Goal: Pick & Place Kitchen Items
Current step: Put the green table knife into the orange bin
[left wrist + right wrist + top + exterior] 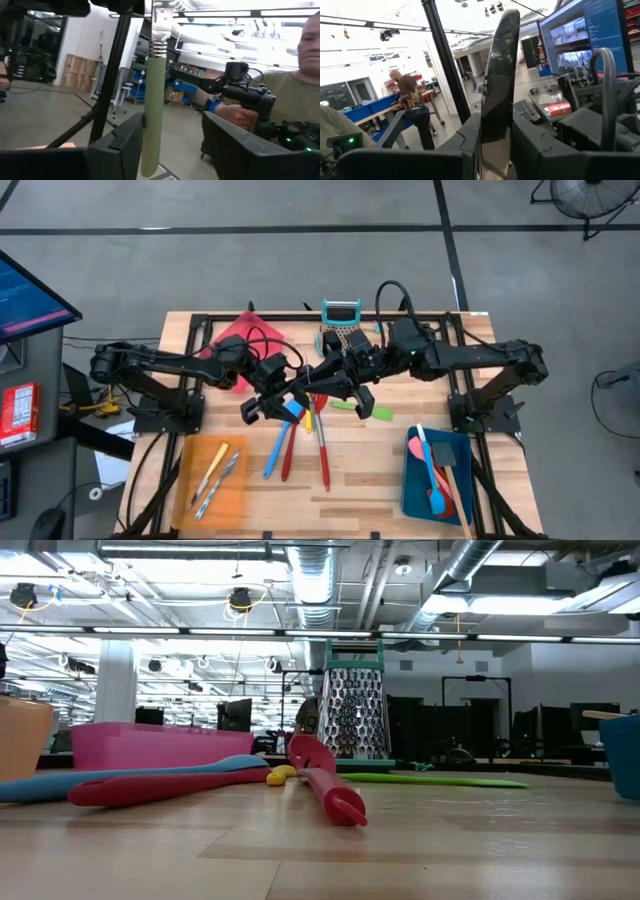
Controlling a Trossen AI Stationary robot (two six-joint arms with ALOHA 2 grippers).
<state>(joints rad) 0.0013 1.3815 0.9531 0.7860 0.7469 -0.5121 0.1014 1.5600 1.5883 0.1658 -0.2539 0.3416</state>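
Both arms meet above the middle of the table. My right gripper (pixel 495 131) (pixel 338 385) is shut on the dark, glossy blade (pixel 500 65) of a long utensil. The utensil's pale green handle (pixel 152 110), with a metal coil (pixel 158 47) at its top, stands between the wide-apart fingers of my open left gripper (pixel 172 137) (pixel 262 408). It is close against one finger (pixel 131 135), and I cannot tell whether it touches. Blue (pixel 275 450), red (pixel 322 452) and yellow (pixel 308 418) utensils lie flat on the table below. My right gripper pinches the dark blade (pixel 495 117) between its two fingers, edges toward the pads. The blade runs on well past the fingertips. The utensil is lifted clear of the table. My left gripper: I cannot tell whether its finger touches the green handle.
An orange tray (pixel 190 490) with silvery cutlery sits near left. A blue tray (pixel 412 480) with spatulas sits near right. A red tray (pixel 235 330) and a box grater (pixel 340 325) stand at the far side. A green utensil (pixel 430 780) lies on the table. A person shows beyond the table.
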